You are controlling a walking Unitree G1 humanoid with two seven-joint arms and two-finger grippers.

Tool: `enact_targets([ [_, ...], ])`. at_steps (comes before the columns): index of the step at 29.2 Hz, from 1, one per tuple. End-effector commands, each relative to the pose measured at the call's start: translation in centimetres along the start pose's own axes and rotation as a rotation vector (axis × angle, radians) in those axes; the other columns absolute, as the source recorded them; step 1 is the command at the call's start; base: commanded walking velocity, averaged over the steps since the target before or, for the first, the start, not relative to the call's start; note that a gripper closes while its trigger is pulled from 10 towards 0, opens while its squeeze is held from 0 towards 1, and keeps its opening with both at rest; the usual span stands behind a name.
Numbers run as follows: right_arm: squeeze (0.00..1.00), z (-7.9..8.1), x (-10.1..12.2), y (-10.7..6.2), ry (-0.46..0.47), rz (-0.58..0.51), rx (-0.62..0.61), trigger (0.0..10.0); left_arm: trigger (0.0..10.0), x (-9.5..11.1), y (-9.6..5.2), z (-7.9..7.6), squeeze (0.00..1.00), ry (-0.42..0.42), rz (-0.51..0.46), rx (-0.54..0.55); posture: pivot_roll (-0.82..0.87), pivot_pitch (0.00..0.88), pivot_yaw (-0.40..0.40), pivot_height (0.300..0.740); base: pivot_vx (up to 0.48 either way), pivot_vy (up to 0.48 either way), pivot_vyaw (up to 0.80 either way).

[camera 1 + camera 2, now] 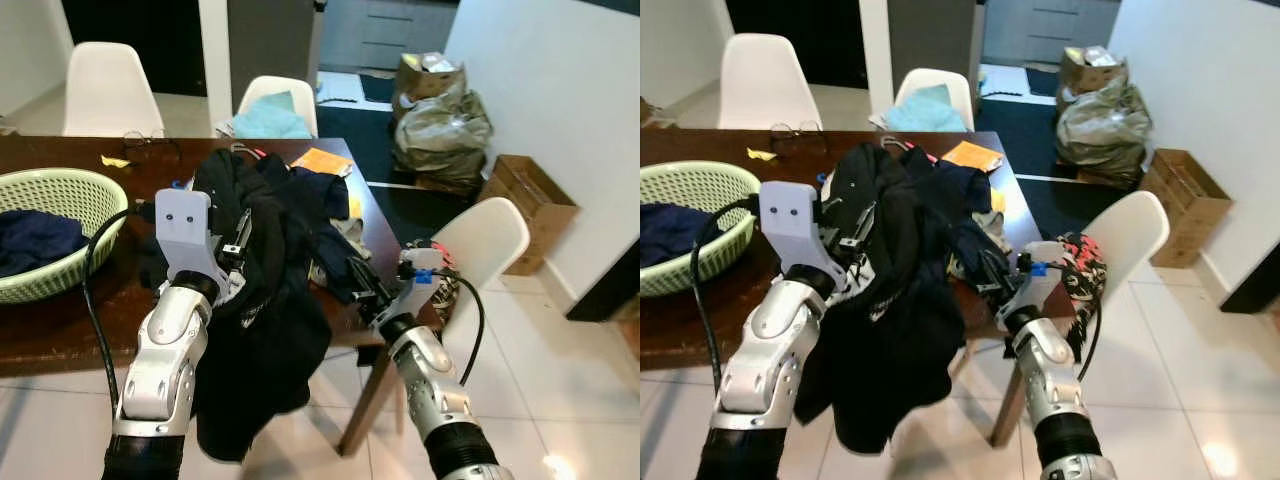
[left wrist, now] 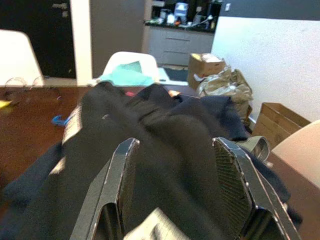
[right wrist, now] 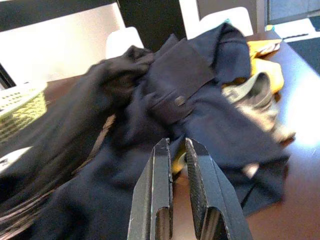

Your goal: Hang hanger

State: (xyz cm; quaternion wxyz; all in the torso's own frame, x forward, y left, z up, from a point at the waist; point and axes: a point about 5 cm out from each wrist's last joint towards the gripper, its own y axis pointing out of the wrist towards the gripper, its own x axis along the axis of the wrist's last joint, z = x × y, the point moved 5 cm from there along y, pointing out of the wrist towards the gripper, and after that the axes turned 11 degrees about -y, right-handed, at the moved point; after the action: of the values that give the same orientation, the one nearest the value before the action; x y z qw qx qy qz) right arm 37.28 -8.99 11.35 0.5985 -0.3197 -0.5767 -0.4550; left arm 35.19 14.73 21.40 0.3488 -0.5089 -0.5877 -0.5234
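Left gripper (image 2: 177, 165) spread wide around a bunched black garment (image 1: 262, 330), heaped on the wooden table (image 1: 60, 320) so the cloth drapes past the edge, likely to free whatever carries it. Right gripper (image 3: 176, 150) pinched nearly closed, nothing visibly held, poised at a navy garment (image 3: 200, 100) in the pile, probably to steady or part it. Hanger: perhaps the small hook (image 1: 896, 144) peeking above the heap, though not clearly told. Green basket (image 1: 60, 190) resting on the table's far left.
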Motion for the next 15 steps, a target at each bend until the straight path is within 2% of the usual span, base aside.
enact_targets([
  [1, 0.00, 0.3, -0.2, 0.0, -0.001, 0.013, 0.012, 10.0, 10.0, -0.6, -0.2, 0.1, 0.00, -0.006, 0.026, 0.012, 0.01, 0.024, -0.098, 0.740, 0.000, 0.000, 0.00],
  [15, 0.00, 0.2, -0.3, 0.1, -0.004, 0.021, 0.002, 10.0, 10.0, -0.6, -0.4, 1.3, 0.00, -0.017, 0.040, 0.065, 0.02, 0.038, -0.107, 0.740, 0.000, 0.000, 0.00],
])
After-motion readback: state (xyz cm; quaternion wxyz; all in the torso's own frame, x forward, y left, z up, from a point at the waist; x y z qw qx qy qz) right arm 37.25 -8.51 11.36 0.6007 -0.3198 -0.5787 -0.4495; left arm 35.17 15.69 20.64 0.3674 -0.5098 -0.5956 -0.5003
